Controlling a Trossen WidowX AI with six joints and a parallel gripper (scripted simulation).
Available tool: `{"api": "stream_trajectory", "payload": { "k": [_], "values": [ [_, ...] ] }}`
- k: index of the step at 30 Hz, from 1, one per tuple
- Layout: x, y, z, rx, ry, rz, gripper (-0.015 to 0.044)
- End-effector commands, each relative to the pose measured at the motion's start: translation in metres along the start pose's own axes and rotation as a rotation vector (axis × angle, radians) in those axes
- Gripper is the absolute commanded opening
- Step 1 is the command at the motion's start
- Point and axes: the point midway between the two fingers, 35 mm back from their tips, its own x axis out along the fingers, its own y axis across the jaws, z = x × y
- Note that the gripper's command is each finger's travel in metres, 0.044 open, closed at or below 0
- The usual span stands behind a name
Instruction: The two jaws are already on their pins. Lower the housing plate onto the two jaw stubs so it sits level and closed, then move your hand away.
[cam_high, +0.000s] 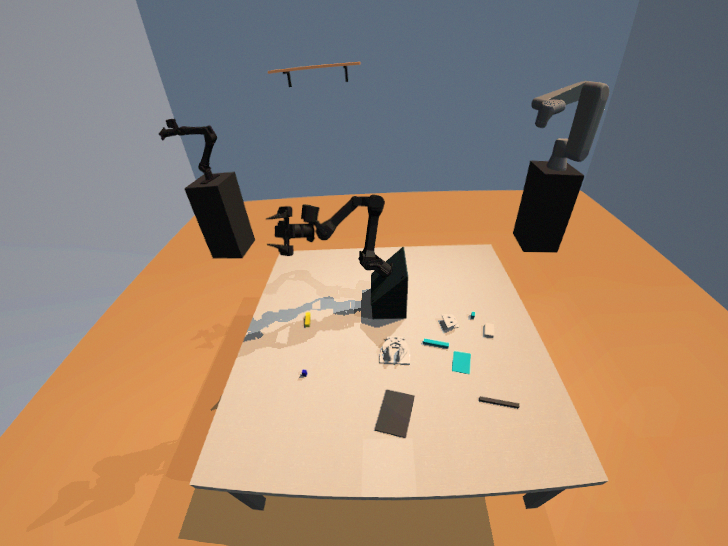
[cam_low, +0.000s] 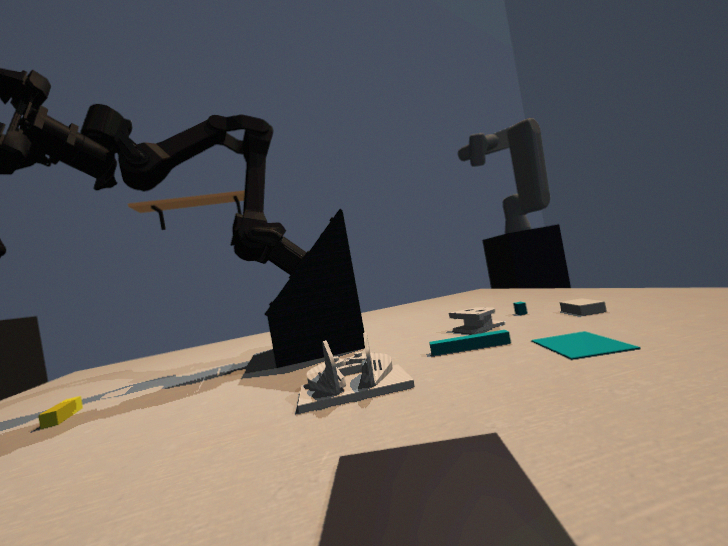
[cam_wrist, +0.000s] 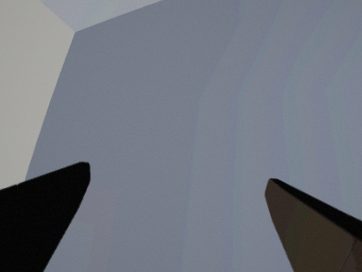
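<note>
The white base (cam_high: 402, 360) (cam_low: 385, 389) lies flat on the table in front of the arm's dark stand. Two pale pointed jaws (cam_high: 391, 354) (cam_low: 331, 367) stand up from its front part, side by side and apart. A pale two-level piece (cam_high: 449, 321) (cam_low: 473, 315) with holes in its top stands farther right, apart from the base; it looks like the housing plate, but I cannot tell for certain. My gripper (cam_high: 268, 232) (cam_wrist: 180, 179) is open and empty, high above the table's back left. In the exterior view its fingertips are not clearly visible.
A teal bar (cam_high: 435, 343) (cam_low: 470, 343), teal sheet (cam_high: 461, 362) (cam_low: 585, 344), teal cube (cam_high: 472, 315) (cam_low: 519, 307) and pale block (cam_high: 488, 330) (cam_low: 582, 306) lie right. A dark sheet (cam_high: 394, 413) (cam_low: 435, 499) and dark bar (cam_high: 498, 402) lie in front. A yellow block (cam_high: 307, 319) (cam_low: 60, 411) and blue cube (cam_high: 304, 373) lie left.
</note>
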Motion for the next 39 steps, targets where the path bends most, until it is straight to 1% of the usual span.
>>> {"api": "stream_trajectory", "payload": {
  "k": [1, 17, 39],
  "values": [
    [0.006, -0.011, 0.004, 0.020, -0.007, -0.023, 0.0440],
    [0.024, -0.057, 0.003, 0.068, 0.004, -0.123, 0.0440],
    [0.046, -0.128, -0.021, 0.108, 0.070, -0.294, 0.0440]
  ]
}}
